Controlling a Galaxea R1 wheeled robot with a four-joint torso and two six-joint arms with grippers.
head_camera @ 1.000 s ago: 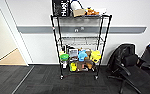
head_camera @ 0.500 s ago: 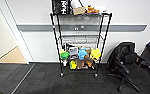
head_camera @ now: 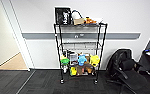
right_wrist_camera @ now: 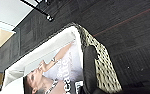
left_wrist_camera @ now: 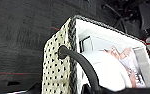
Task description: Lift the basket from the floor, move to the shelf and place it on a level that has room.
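The beige basket [left_wrist_camera: 56, 70] with perforated sides and a grey rim hangs tilted above the dark carpet floor [left_wrist_camera: 21, 37]. My left gripper [left_wrist_camera: 101, 90] is shut on its dark loop handle [left_wrist_camera: 76, 58]. On the opposite side of the basket [right_wrist_camera: 103, 67], my right gripper [right_wrist_camera: 89, 88] is shut on the other handle [right_wrist_camera: 89, 62]. A magazine [right_wrist_camera: 58, 67] lies inside. Straight ahead in the head view the black wire shelf [head_camera: 102, 50] stands against the wall. Its middle level [head_camera: 79, 46] looks bare.
A black Huel bag [head_camera: 63, 15] and small items sit on the top tier, colourful toys [head_camera: 82, 60] on the lower ones. A black office chair [head_camera: 126, 70] stands right of the shelf, an open doorway [head_camera: 8, 60] to the left. A thin red line [left_wrist_camera: 16, 73] crosses the carpet.
The whole head picture has shifted slightly, so the shelf sits a little lower in it now. The things on the shelf have not moved.
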